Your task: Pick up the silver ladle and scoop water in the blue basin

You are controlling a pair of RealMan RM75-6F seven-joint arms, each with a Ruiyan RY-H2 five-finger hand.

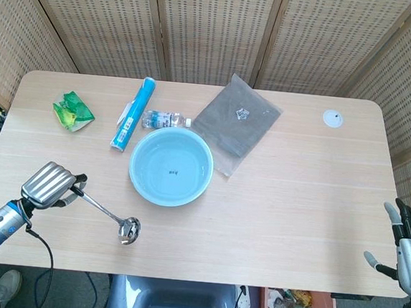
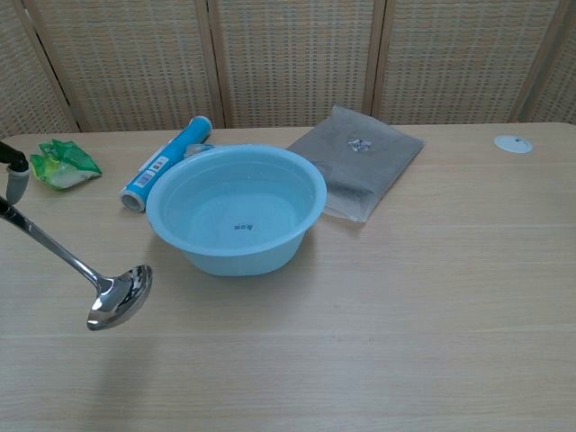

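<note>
The blue basin (image 1: 171, 167) (image 2: 236, 209) holds clear water and stands a little left of the table's middle. My left hand (image 1: 48, 184) grips the handle of the silver ladle (image 1: 110, 215) (image 2: 101, 291), which hangs in the air to the left of the basin with its bowl pointing down and right, above the table. In the chest view only a fingertip of that hand (image 2: 13, 162) shows at the left edge. My right hand (image 1: 409, 247) rests open off the table's front right corner, holding nothing.
A blue roll (image 1: 133, 114) and a small plastic bottle (image 1: 162, 119) lie behind the basin. A grey pouch (image 1: 236, 122) lies to its back right. A green wrapper (image 1: 72, 110) sits at the far left, a white disc (image 1: 332, 119) at the far right.
</note>
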